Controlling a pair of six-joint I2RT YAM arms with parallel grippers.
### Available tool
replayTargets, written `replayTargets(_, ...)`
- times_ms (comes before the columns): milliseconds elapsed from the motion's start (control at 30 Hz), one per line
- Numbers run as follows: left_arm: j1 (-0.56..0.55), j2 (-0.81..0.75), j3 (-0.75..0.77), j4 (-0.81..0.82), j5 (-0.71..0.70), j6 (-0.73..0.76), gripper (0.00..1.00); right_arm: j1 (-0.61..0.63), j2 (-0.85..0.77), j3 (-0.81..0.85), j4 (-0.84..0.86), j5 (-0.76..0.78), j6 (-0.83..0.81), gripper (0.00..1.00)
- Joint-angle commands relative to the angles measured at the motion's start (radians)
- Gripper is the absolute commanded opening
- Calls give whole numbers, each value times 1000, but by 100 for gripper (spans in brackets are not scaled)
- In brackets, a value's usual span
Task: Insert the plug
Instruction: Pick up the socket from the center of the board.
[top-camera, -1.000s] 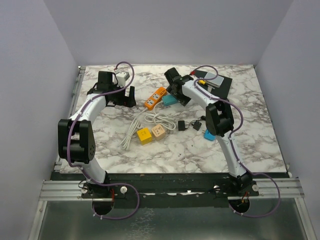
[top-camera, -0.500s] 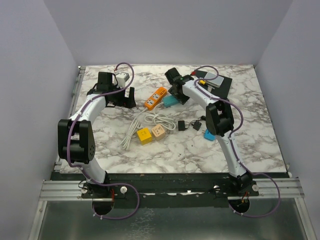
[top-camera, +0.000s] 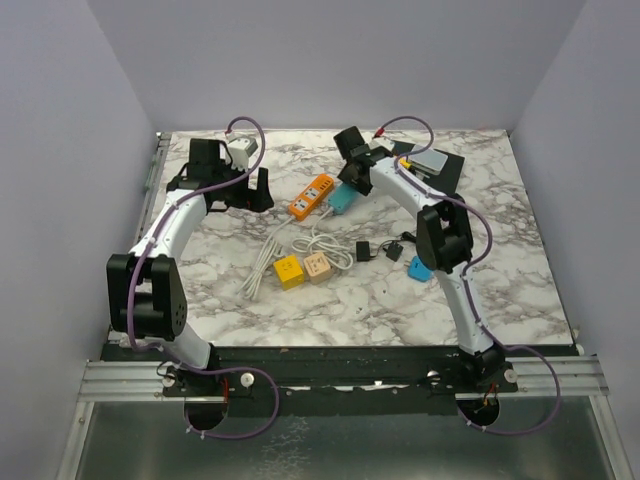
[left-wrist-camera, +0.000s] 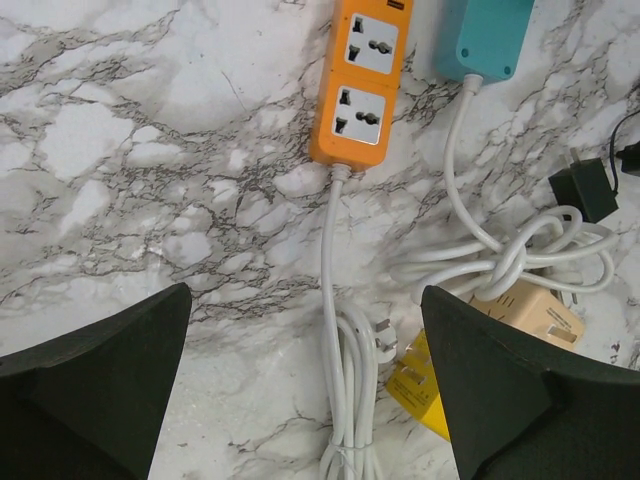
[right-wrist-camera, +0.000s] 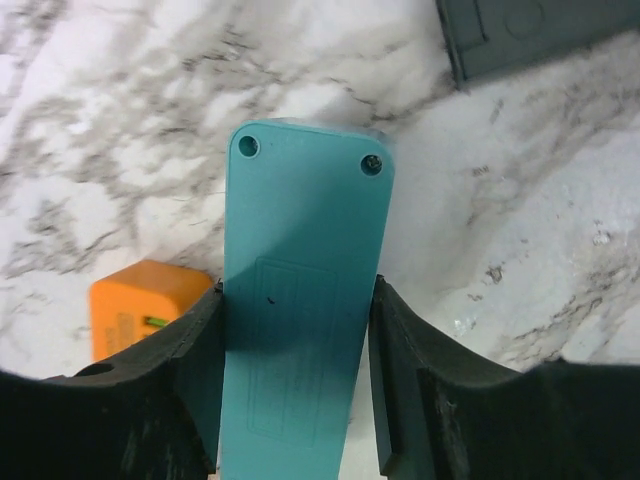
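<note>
1. No word, brand, number or sign legible in any view.
2. Underside of the teal power strip (right-wrist-camera: 300, 300), far middle of the table: a faint moulded rectangle with what look like rows of raised characters, too faint to read.
3. Orange power strip (left-wrist-camera: 362, 85), just left of the teal one: small dark marking at the far end of its face, too small to make out.
4. Yellow adapter (left-wrist-camera: 425, 395) and beige adapter (left-wrist-camera: 530, 315), near the middle: nothing readable at this size.
5. Dark box (top-camera: 445, 180), far right: a pale patch on top, too blurred to tell whether a label.
</note>
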Motion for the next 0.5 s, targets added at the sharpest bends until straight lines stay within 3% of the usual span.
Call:
replayTargets(0, -5, -50, 45, -27, 53, 5, 99, -26, -226, -52, 207, -75, -207, 12)
replayTargets(267, -14, -76, 124, -30, 139, 85, 99, -37, -468, -172, 362, -286, -447, 9)
replayTargets(467, -17, -134, 222, -30, 267, 287, 99, -45, -545, -104, 354, -656, -635, 9)
